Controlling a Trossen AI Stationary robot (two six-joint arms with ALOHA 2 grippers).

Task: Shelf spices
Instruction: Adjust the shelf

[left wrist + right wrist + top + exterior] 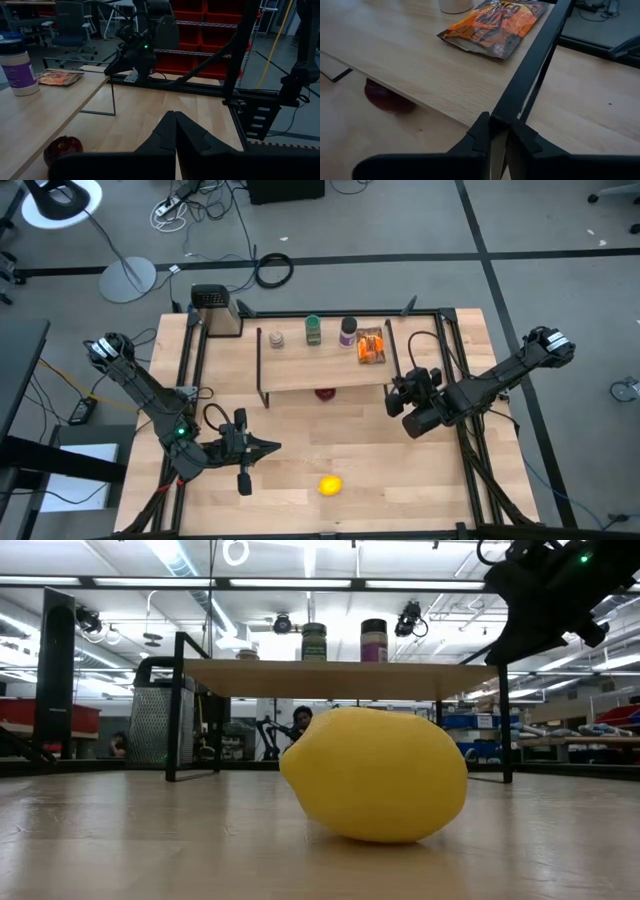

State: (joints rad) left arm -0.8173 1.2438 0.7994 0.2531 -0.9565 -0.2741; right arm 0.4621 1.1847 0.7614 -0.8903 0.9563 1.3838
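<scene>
Three jars and the orange packet (371, 346) are seen on the shelf (300, 370). The left gripper (272, 446) is closed, holding nothing; the right gripper is closed on the shelf's black frame.

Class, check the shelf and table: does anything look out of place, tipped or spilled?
Nothing spilled or tipped. The three jars stand upright beside the orange packet on the shelf. Only the lemon, a dark red round object and a grey box-like thing sit off it.
</scene>
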